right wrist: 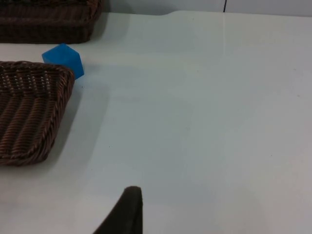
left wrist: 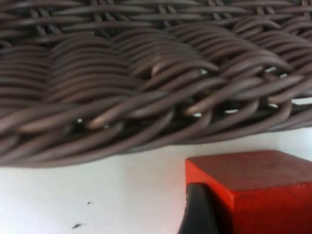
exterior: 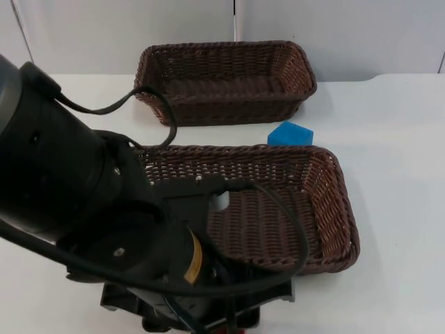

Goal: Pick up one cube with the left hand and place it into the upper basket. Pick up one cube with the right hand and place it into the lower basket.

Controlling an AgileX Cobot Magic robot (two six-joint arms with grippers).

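While the left gripper (left wrist: 229, 214) is grasping a red cube (left wrist: 253, 187) beside the lower basket (exterior: 334, 209), a blue cube (exterior: 290, 133) is lying between both baskets; the right gripper is holding nothing.

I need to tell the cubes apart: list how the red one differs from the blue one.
The red cube is red; the blue cube is blue. The red cube sits on the table beside the lower basket's near wall with a left tool fingertip against it; the blue cube lies between the baskets, untouched. Both rest on the table.
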